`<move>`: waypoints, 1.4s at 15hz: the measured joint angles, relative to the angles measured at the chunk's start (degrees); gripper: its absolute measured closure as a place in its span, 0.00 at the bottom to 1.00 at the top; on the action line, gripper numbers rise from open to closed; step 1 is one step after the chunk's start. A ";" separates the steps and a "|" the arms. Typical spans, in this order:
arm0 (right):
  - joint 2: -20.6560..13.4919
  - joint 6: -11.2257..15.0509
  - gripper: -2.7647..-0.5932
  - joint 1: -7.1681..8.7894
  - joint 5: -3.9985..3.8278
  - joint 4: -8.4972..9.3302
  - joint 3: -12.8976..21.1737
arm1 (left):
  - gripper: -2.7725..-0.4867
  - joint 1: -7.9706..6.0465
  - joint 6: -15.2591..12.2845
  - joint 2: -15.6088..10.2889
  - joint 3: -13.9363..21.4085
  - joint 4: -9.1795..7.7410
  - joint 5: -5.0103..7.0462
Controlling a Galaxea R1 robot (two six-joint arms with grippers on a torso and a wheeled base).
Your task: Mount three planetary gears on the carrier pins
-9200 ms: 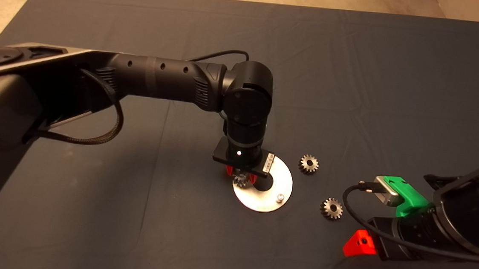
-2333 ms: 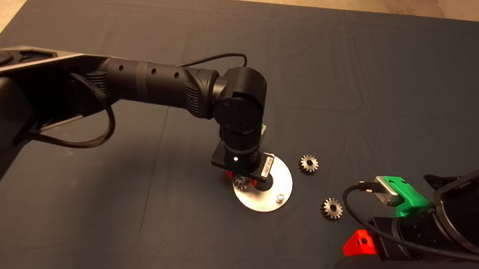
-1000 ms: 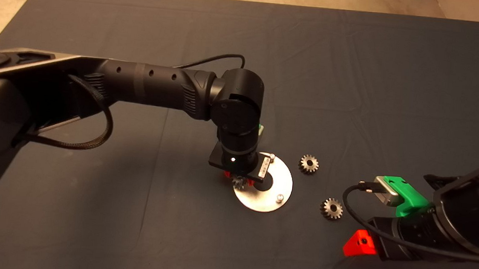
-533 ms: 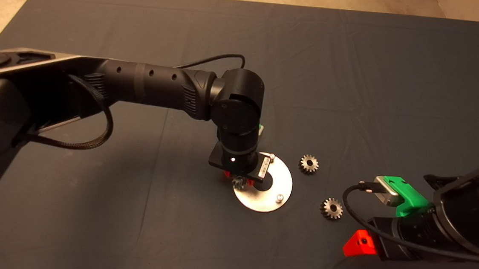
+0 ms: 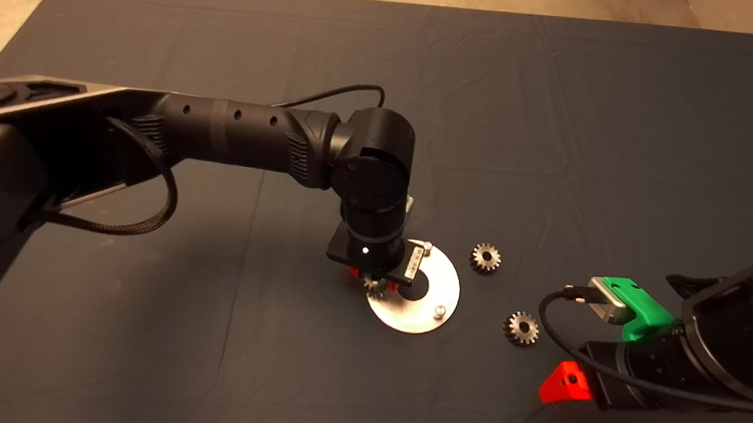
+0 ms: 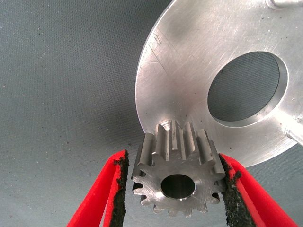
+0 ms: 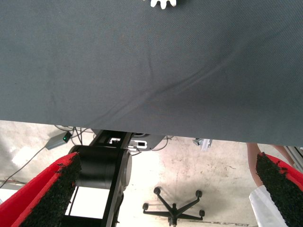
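Observation:
My left gripper [image 5: 374, 280] is opening around one planetary gear [image 5: 375, 285], silvery with a centre bore, over the left rim of the shiny disc [image 5: 445, 281]. In the left wrist view the gear [image 6: 177, 177] sits between the black pads [image 6: 119, 189] above the disc's edge [image 6: 189, 71]. Two carrier pins [image 5: 427, 246] [image 5: 439, 308] stand bare; the third is hidden behind the gear. Two more gears [image 5: 485, 258] [image 5: 521, 328] lie on the mat right of the disc. My right gripper [image 5: 568, 384] is parked at the lower right, open [image 7: 168, 158].
The dark mat [image 5: 558, 118] covers the table. The right wrist view looks past the mat's edge [image 7: 142, 125] at the floor, with a chair base [image 7: 175, 205], a black robot base [image 7: 102, 170] and a person's leg [image 7: 258, 165].
Over the last seconds my left arm has drawn slightly to the left and its wrist has tilted, the gear still at the disc's left rim. In the last half second almost nothing moved.

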 joint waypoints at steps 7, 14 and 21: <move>-0.02 0.00 0.01 -0.01 0.00 -0.02 0.00 | 0.53 -0.02 0.02 -0.02 0.00 -0.49 0.17; -0.02 0.00 0.01 -0.01 -0.01 -0.02 0.00 | 0.51 -0.04 0.02 0.05 0.00 -0.71 0.16; 0.00 0.00 0.01 -0.01 0.00 -0.02 0.00 | 0.51 -0.02 0.16 1.73 -0.06 -0.07 0.38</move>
